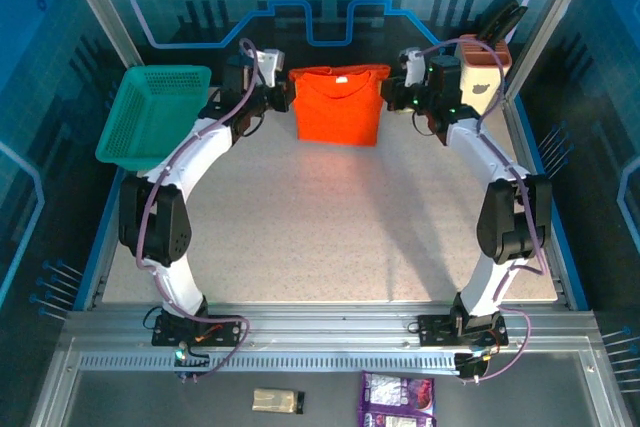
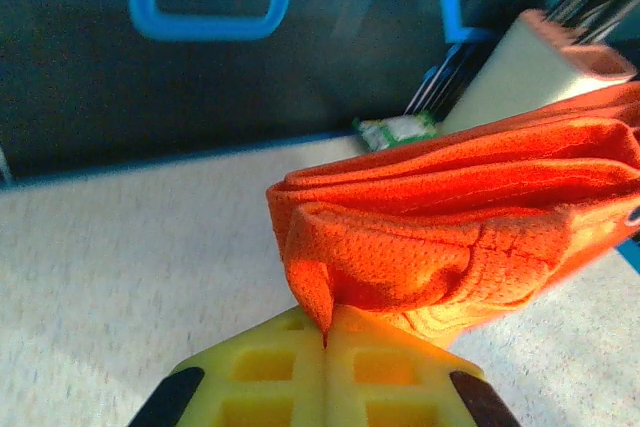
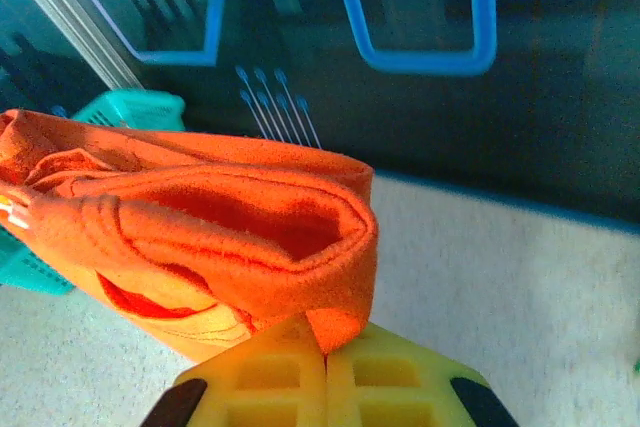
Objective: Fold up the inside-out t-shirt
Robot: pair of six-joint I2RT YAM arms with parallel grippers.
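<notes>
Jaws on crosswise t-shirt, collar-rearward perhaps

- The table has a flat, pale, speckled top with a blue rim along its left and right sides.
- A teal mesh basket sits tilted at the far left corner, reaching out past the table's left edge.
- A beige container with a terracotta rim stands at the far right corner.
- A small green-and-white packet lies at the far edge, just beside that container.
- The inside-out t-shirt hangs over the far middle; whether its lower edge touches the top cannot be told.
</notes>
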